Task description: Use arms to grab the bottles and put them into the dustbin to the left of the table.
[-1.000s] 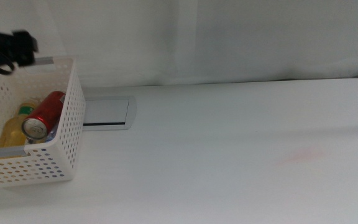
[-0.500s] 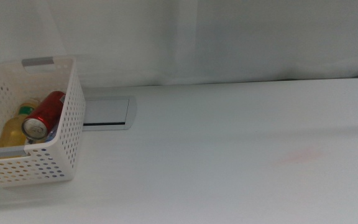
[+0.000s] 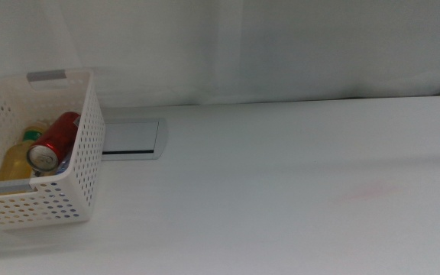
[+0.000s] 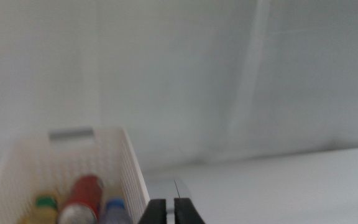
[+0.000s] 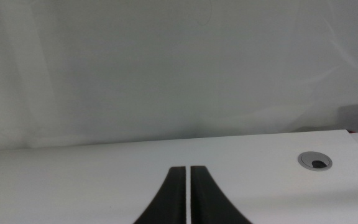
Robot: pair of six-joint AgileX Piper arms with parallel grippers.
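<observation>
The white table fills most of the middle view, bare but for a faint pinkish smear right of centre and the grey inset panel set into it near the back left. Neither arm shows in this view. Just beside the panel, at the table's left end, stands the white perforated dustbin with grey handle strips at its rim.

Inside the dustbin lies the red can, tilted, its silver top toward the camera. Against it, on the side away from the panel, is the square bottle of yellow liquid, green showing near its top. A sliver of blue peeks out beneath the can — too little here to identify.

The left wrist view supplies what the middle one hides: looking into the dustbin, it shows a blue cap of the small water bottle next to the can, with the yellow bottle's green-topped neck on the can's other side, all blurred. The left gripper is held high, clear of the dustbin, its two jaws nearly together with only a thin slit between them.

The right wrist view shows the table's far right end — a round grey cable port. The right gripper hovers over bare tabletop, jaws likewise drawn almost closed and holding nothing.
</observation>
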